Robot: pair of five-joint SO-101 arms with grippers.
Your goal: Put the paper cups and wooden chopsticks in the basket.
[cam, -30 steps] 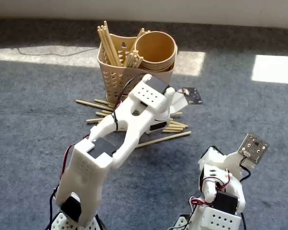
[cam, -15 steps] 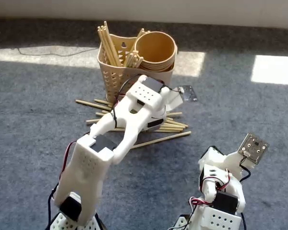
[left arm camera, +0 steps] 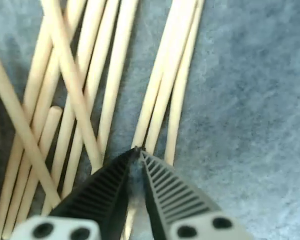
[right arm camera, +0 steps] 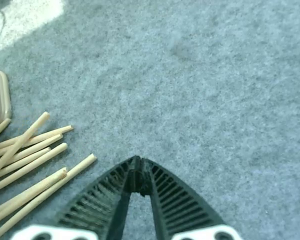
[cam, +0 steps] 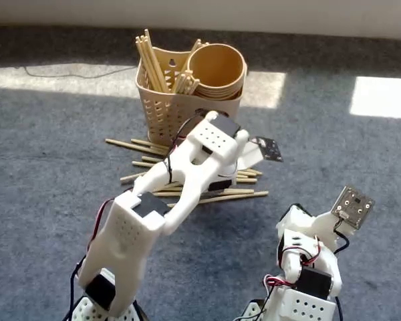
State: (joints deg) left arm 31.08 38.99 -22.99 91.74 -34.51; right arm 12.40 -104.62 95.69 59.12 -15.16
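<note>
Over chopsticks (left arm camera: 159, 100), left gripper (left arm camera: 138, 150), tips together

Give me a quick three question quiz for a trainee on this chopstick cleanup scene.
1. True or false: the paper cups sit inside the basket.
2. Where do the loose wooden chopsticks lie? A) on the carpet by the basket B) on a plate C) in a drawer
3. Fill in: the right tool is ____ (open or shut) above bare carpet.
Key: 1 true; 2 A; 3 shut.
</note>
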